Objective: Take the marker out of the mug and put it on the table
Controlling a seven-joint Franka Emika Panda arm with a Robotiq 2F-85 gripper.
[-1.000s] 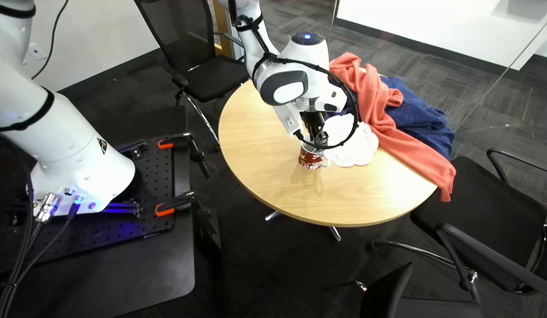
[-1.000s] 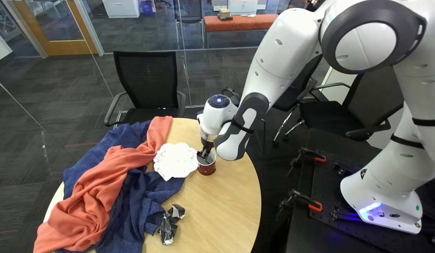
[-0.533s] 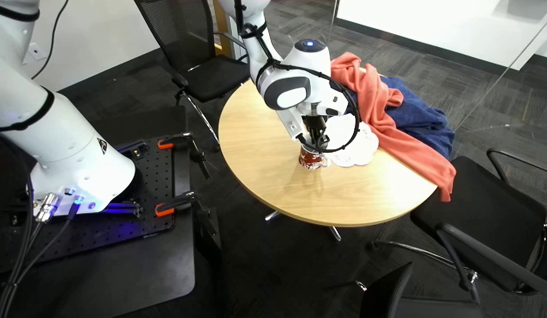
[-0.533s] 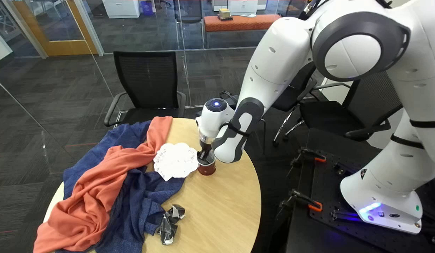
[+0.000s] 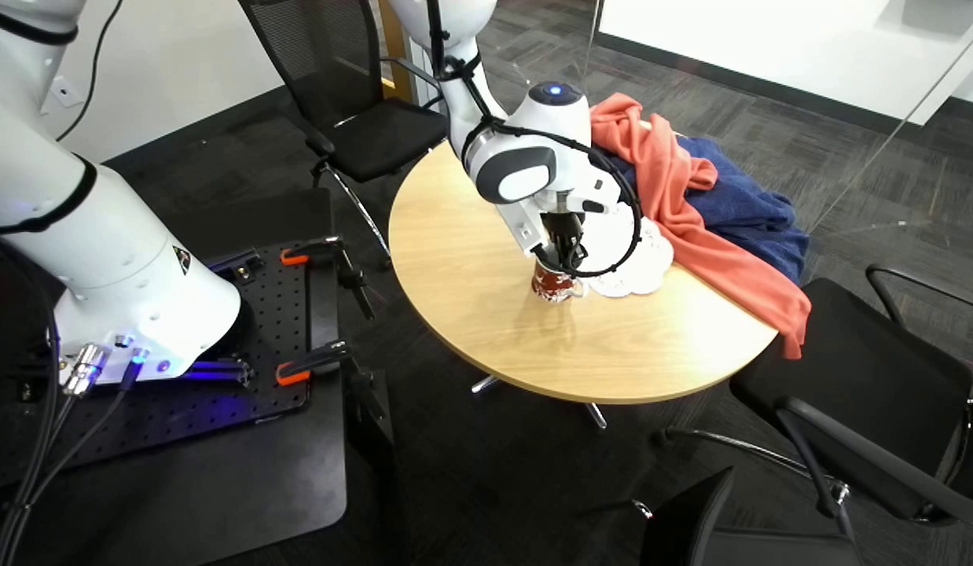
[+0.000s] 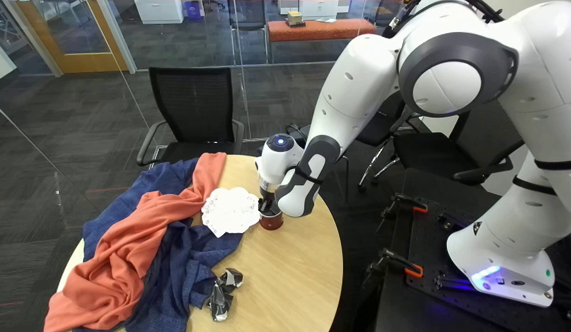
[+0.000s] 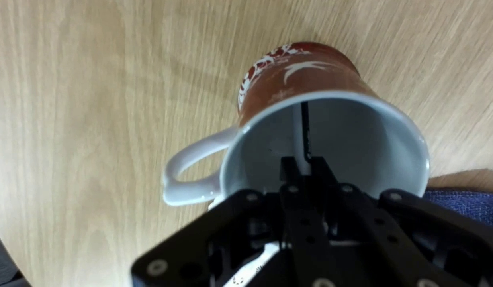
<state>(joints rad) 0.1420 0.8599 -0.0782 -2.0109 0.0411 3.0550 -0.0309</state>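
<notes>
The mug [image 7: 294,79] is reddish brown with white patterns, a pale rim and a pale handle. It stands upright on the round tan wooden table [image 5: 471,291], and shows in both exterior views [image 5: 553,288] [image 6: 271,223]. The marker [image 7: 299,131] is a thin white stick with a black strip. It leans inside the mug; its lower end is hidden behind the rim. My gripper [image 7: 305,165] points down into the mug's mouth, with its narrow fingertips shut on the marker's upper end. In the exterior views the marker cannot be made out.
A white doily [image 6: 230,211] lies beside the mug. A coral cloth [image 6: 128,249] and a navy cloth [image 6: 175,272] cover one side of the table. A crumpled black object [image 6: 221,295] lies nearer that view. Black chairs [image 5: 872,377] stand around the table.
The arm has come down steadily, and the gripper sits lower at the mug's mouth. The mug and the cloths have not moved.
</notes>
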